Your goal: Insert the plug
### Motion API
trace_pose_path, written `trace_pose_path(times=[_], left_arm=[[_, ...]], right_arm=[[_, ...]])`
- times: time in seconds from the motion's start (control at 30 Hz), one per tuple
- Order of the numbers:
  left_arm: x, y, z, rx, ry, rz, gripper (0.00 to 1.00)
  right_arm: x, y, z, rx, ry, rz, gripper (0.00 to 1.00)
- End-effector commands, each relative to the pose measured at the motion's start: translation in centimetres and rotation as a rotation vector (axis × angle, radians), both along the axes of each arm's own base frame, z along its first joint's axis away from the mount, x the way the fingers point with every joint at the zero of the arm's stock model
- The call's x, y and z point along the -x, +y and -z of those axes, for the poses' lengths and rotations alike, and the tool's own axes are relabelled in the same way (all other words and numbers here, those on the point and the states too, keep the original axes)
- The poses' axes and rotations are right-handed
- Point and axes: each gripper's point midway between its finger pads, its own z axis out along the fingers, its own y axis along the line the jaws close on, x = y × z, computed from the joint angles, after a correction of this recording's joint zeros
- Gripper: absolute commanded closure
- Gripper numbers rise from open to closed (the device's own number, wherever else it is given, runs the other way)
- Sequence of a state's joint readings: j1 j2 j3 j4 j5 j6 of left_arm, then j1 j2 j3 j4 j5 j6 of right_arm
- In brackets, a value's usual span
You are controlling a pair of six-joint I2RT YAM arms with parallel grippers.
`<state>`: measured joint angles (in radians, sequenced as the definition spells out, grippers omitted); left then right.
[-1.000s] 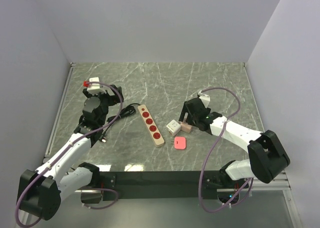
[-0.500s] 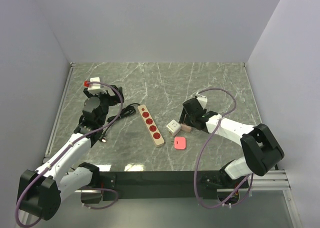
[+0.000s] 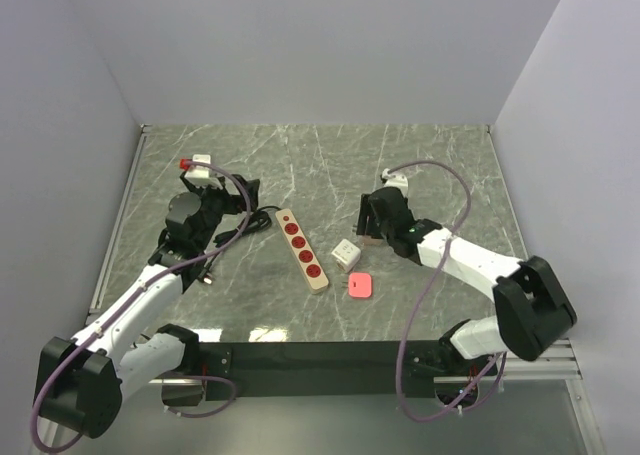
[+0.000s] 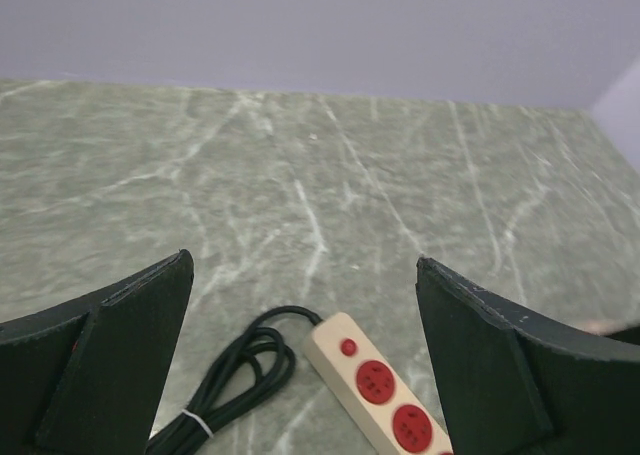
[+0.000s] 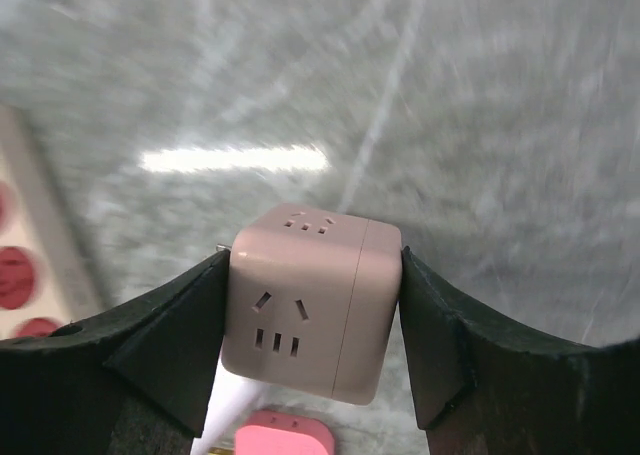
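Observation:
A beige-pink cube plug (image 5: 310, 310) with socket slots on its faces sits between my right gripper's fingers (image 5: 170, 345), which press on both of its sides. From above, the right gripper (image 3: 371, 234) hangs just right of the cream power strip (image 3: 302, 250) with red sockets, and hides the plug. My left gripper (image 4: 305, 365) is wide open, with the strip's switch end (image 4: 375, 380) between and beyond its fingers. In the top view the left gripper (image 3: 237, 201) is left of the strip.
A white cube adapter (image 3: 346, 253) and a pink flat adapter (image 3: 361, 286) lie right of the strip; the pink one (image 5: 285, 440) shows under the held plug. The strip's black coiled cable (image 4: 240, 375) lies near the left gripper. Grey walls border the marble table (image 3: 440, 165).
My right gripper has narrowed onto the plug and moved back and slightly left with it. The left wrist has turned toward the strip.

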<state>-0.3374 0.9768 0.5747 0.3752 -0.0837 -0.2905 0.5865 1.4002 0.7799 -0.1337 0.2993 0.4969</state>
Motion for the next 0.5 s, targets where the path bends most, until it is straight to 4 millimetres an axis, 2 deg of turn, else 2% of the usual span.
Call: trace_pose_path(times=[0.0,0.03,0.2,0.37,0.43,0.47], left_arm=[[0.7,-3.5,-2.7,0.025,-0.052,0.197,0.01],[0.8,-3.9,-2.8,0.031,-0.048,0.22,0.01],[1.9,-6.1,-3.5,0.075,-0.046,0.354,0.01],[3.9,-8.7,-4.4,0.144,-0.038,0.534,0.01],[4.4,-9.5,-4.4,0.165,-0.026,0.586,0.01],[4.6,-9.9,-4.8,0.185,-0.037,0.616,0.01]], right_arm=[[-3.1,2.7,-8.6,-0.084,-0.327,-0.15,1.0],[-3.6,3.2,-10.2,-0.085,-0.397,-0.187,1.0],[-3.5,6.1,-13.0,-0.11,-0.528,-0.38,1.0],[-1.5,10.0,-14.8,-0.096,-0.654,-0.665,1.0],[-0.7,10.6,-14.9,-0.101,-0.685,-0.721,1.0],[0.0,11.4,-15.9,-0.124,-0.733,-0.77,1.0]])
